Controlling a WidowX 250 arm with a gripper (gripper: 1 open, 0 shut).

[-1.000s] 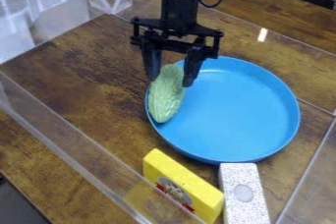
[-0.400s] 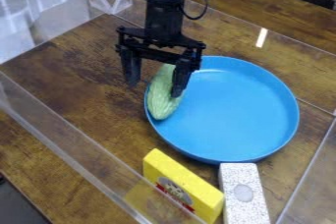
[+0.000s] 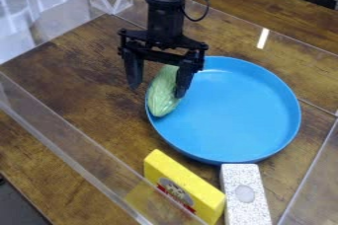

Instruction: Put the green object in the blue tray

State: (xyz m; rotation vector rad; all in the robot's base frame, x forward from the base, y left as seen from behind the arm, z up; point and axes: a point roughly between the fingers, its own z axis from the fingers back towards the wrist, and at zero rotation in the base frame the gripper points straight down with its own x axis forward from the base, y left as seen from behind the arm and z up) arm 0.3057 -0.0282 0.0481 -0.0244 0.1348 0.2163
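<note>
Green object at the tray's left rim, end effector spread above it

We see the green object lying at the left edge of the blue tray, leaning on the raised rim with most of it inside the dish. Over it we find the end effector pointing straight down, its fingers parted wide on either side of the piece and gripping nothing. Nearer us on the wooden tabletop, a yellow block and a white speckled block sit just beside the tray's front rim.
</note>
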